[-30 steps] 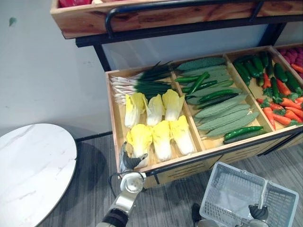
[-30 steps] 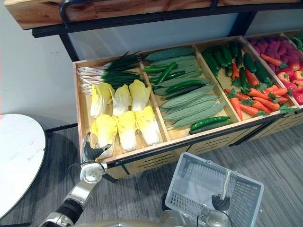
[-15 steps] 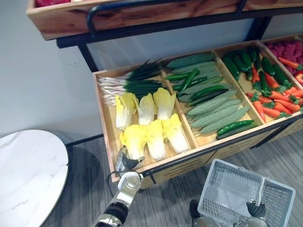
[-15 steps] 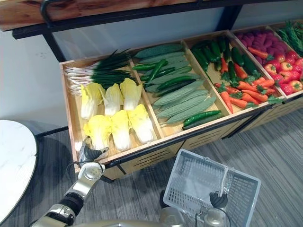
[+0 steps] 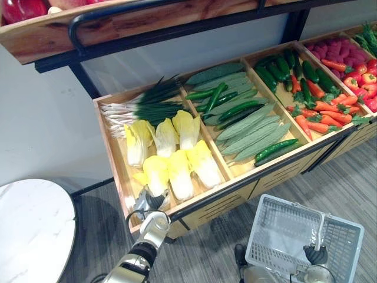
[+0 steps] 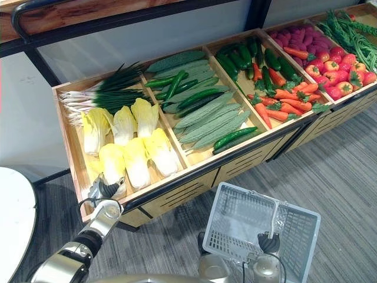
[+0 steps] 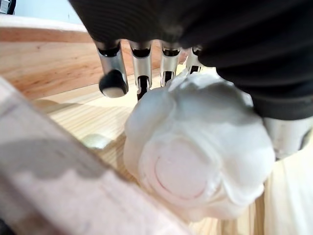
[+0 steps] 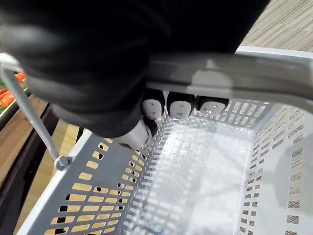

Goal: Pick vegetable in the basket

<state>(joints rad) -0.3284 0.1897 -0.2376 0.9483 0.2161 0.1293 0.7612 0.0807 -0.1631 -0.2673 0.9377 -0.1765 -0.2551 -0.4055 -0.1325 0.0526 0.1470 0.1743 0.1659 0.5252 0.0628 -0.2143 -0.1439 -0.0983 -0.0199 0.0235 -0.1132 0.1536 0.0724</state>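
Several yellow-white napa cabbages lie in the left compartment of the wooden crate. My left hand reaches over the crate's front left corner to the stem end of the front-left cabbage. In the left wrist view its fingers curl over the top of that pale cabbage, which rests against the palm and still lies on the crate floor. My right hand is shut on the handle of the empty grey plastic basket, which hangs low in front of the crate.
Scallions lie behind the cabbages. Cucumbers and bitter gourds fill the middle compartment, with carrots and red produce further right. A wooden shelf overhangs the crate. A round white table stands at the left.
The camera has swung, so the whole scene has shifted. My left hand's fingers have curled down onto the front-left cabbage. The right hand still holds the basket.
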